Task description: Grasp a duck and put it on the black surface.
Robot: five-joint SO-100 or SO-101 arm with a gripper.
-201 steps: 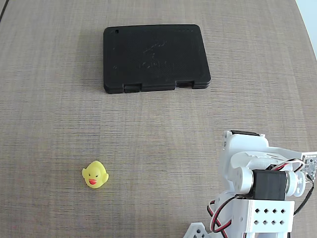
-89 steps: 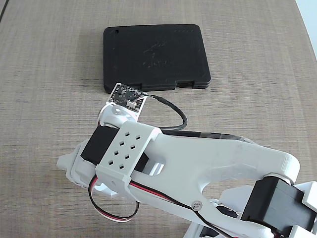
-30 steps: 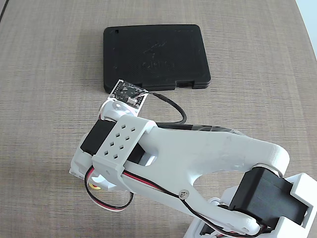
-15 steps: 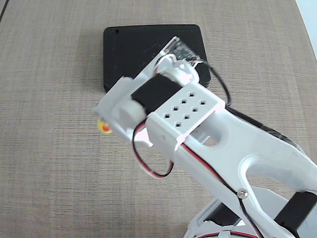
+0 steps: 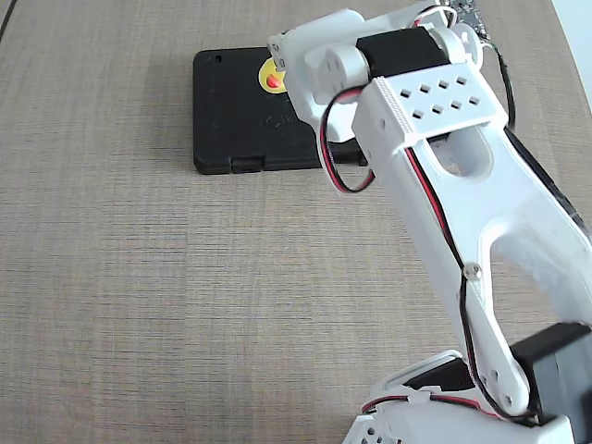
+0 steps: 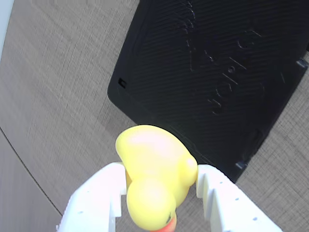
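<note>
The yellow duck (image 6: 154,179) with its red-orange beak sits between my gripper's (image 6: 161,172) two white fingers, which are closed on its sides. In the fixed view the duck (image 5: 272,78) shows just under the gripper (image 5: 277,65), over the middle of the black surface (image 5: 236,111). In the wrist view the black surface (image 6: 207,63) fills the upper right, with embossed letters and notches along one edge. The duck is held up well clear of the slab.
The slab lies on a beige woven-pattern tabletop (image 5: 139,277). My white arm (image 5: 481,213) with red and black cables crosses the right side of the fixed view and hides the slab's right end. A pale strip (image 6: 5,29) runs along the table's edge in the wrist view.
</note>
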